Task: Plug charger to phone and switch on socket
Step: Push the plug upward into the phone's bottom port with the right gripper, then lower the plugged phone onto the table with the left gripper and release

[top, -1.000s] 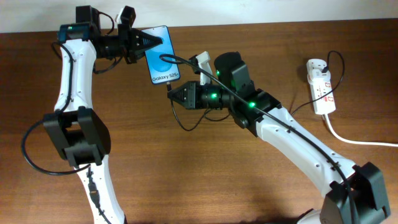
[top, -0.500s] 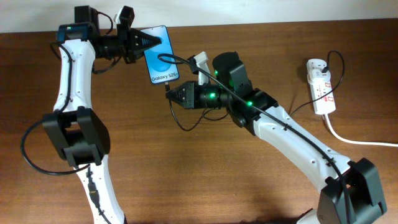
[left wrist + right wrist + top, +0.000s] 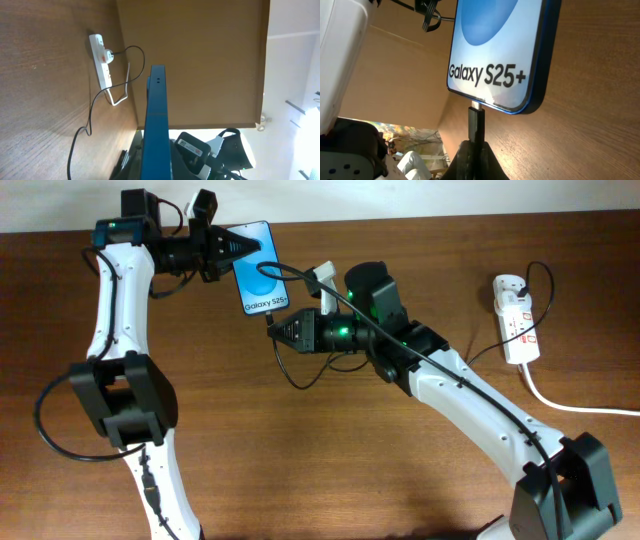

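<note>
Tabletop of brown wood with white socket, pale wall beyond.

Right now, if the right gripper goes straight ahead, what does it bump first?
The right gripper would probably meet the phone at its bottom edge; the charger tip it pinches sits right there.

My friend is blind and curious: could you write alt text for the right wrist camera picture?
A black charger connector, pinched in the robot's right claw, meets the bottom edge of a blue-screened phone reading Galaxy S25+, its silver tip showing. A brown wooden table lies behind.
</note>
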Controlling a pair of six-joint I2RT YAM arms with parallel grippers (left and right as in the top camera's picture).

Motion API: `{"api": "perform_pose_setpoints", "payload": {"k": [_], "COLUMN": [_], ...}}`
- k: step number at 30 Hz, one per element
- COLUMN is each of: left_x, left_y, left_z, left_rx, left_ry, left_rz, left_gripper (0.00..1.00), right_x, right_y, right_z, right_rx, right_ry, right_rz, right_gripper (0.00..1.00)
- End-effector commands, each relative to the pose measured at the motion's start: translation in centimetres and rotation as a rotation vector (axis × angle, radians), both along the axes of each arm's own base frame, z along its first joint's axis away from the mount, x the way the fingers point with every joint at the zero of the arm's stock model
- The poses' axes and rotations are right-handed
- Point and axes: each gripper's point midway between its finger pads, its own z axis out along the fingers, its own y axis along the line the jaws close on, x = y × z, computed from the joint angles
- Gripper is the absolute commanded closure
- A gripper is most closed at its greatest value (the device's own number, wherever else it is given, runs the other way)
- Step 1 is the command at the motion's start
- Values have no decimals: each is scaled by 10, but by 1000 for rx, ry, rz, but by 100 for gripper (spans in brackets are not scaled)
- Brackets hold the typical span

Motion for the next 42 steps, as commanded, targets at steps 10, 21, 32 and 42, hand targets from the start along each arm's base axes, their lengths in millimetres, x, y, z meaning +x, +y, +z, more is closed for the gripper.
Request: {"api": "perform_pose_setpoints", "payload": {"k": [10, 21, 32, 42], "left_x": [-12, -14, -12, -7], "left_y": [-28, -31, -28, -25], "left_z": [16, 16, 14, 3], "left_rx": [-52, -52, -43, 25], "left_ry": [-37, -39, -47, -55], "left_rz": [-73, -79, -72, -48], "left_gripper": [100, 100, 100, 100], "right_x": [18, 29, 26, 19], "right_y": [-12, -22, -21, -20], "right_z": [-1, 3, 3, 1], "right_rx": [0, 13, 17, 20], "right_ry": [-24, -40, -33, -3], "right_rz": [-53, -77, -63, -29], "right_gripper": [96, 96, 86, 59]}}
